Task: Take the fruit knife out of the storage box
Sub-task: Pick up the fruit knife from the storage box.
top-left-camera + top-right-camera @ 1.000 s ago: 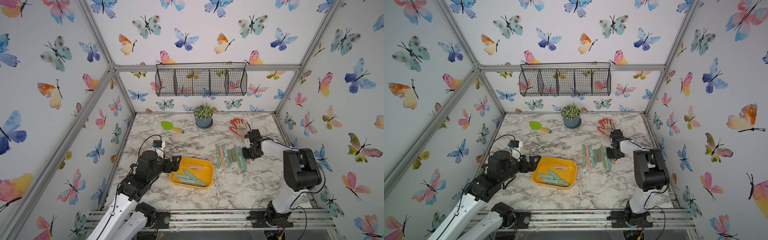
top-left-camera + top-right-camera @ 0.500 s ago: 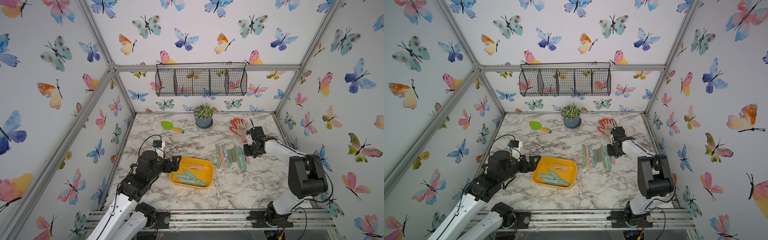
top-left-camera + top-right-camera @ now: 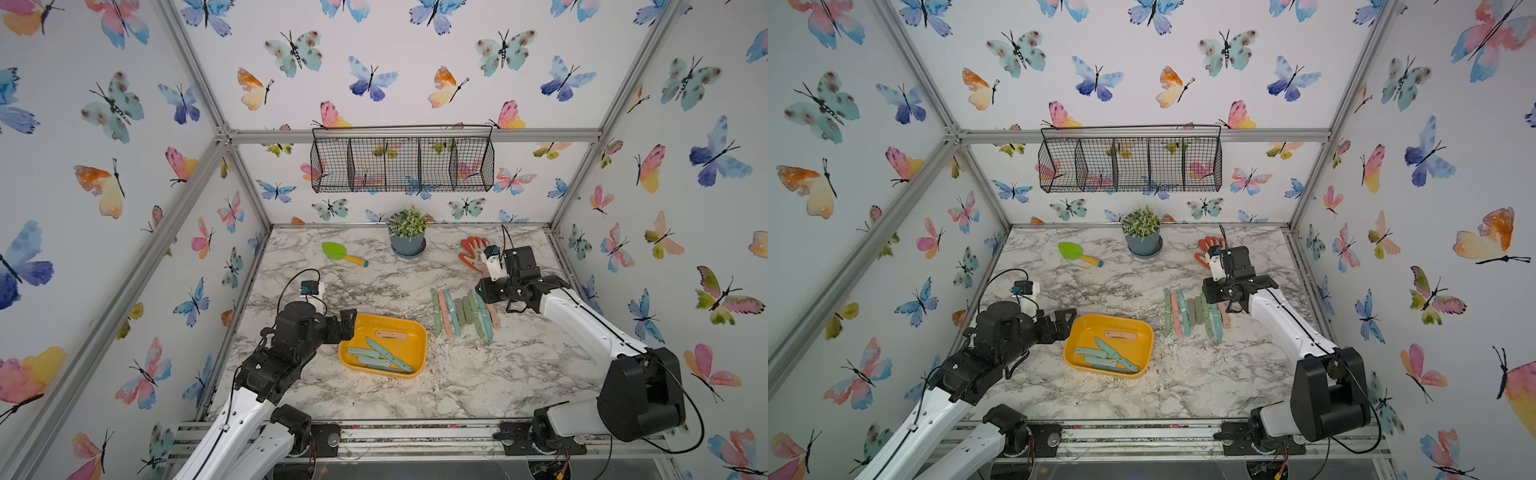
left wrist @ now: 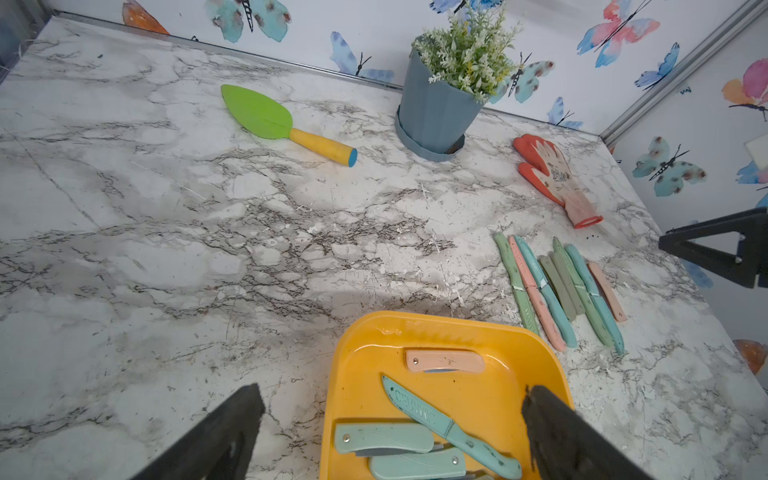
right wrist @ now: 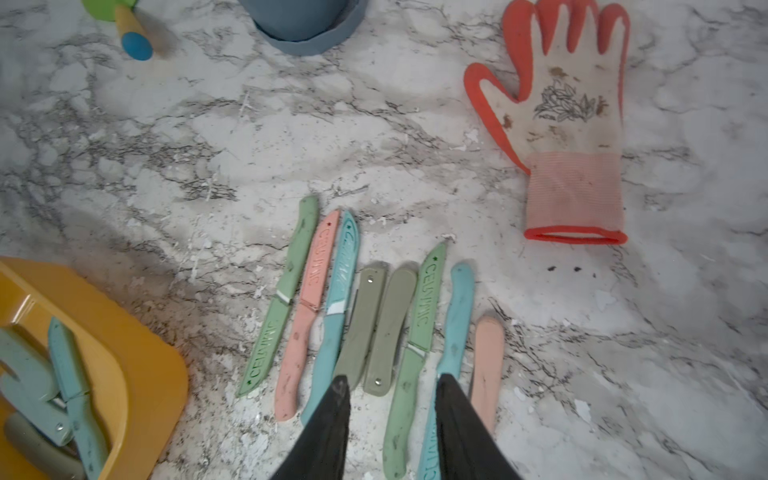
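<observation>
The right claw [image 5: 394, 378], just part-opened and empty, hovers above the row of pastel fruit knives [image 5: 390, 316]: likely one more delivered. The wide-open, empty left claw [image 4: 392, 391] faces the shallow yellow-orange plastic storage box [image 4: 436, 324].

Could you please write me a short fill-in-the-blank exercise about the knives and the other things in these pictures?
1. In the storage box, the folded knife lying apart from the teal ones is ___.
2. The row of knives laid out beside the box holds ___ pieces.
3. The green trowel has a ___ handle.

Missing words: pink; eight; yellow.
</observation>
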Tool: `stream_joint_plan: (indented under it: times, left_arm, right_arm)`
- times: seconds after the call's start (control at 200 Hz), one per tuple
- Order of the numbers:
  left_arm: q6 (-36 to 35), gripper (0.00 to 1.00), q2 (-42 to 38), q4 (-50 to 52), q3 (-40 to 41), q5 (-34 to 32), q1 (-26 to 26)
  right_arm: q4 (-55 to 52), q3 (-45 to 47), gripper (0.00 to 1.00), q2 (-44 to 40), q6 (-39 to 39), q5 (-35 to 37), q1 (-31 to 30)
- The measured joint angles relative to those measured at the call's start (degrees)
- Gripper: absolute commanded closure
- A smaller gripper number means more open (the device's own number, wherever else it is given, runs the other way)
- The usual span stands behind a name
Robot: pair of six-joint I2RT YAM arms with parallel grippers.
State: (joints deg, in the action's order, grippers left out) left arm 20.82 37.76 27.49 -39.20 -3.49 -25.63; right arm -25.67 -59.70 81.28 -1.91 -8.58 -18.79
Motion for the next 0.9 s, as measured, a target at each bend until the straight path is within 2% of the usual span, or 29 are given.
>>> stream_joint_plan:
  times: [0.11, 0.3, 0.496, 0.686, 0.901]
  left_arm:
    - [0.46, 0.02, -1.01, 0.13, 0.00, -1.92, 0.00]
    - [1.29, 0.02, -2.69, 0.24, 0.00, -4.55, 0.00]
    - [1.55, 0.01, -2.93, 0.33, 0.00, -5.86, 0.00]
    - [2.21, 0.02, -3.04, 0.90, 0.00, -7.30, 0.00]
    - [3.02, 0.02, -4.15, 1.66, 0.00, -9.46, 0.00]
  right_arm:
    - [0.04, -0.02, 0.62, 0.39, 0.48, -0.33, -4.74]
    - [1.57, -0.28, 0.62, 1.64, 2.40, -0.42, -16.63]
    - [2.51, -4.20, 0.62, 7.67, 5.22, -1.77, -26.77]
    - [2.32, -8.90, 0.62, 14.51, 8.04, -1.97, -33.11]
    - [0.96, -15.04, 0.61, 24.17, 9.68, -0.15, -36.85]
